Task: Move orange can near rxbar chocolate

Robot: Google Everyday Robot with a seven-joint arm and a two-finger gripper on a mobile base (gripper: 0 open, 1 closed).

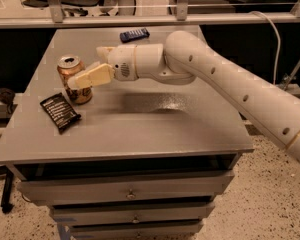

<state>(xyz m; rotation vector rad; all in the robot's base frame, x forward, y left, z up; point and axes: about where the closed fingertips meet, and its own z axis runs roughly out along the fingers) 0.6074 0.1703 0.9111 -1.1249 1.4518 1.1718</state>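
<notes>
Hand [84,66], fingers apart, at orange can [69,67] beside rxbar chocolate [60,112]; blue wrapper [134,34] well behind.

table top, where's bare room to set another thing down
The right half of the table, from under the arm to the right and front edges, is bare. So is the back left corner, beside the blue bar. Front left is crowded: orange can, rxbar chocolate and the hand at the can.

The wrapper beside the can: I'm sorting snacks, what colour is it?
Rxbar chocolate: black, white print, camera view; gripper at the orange can.
</notes>
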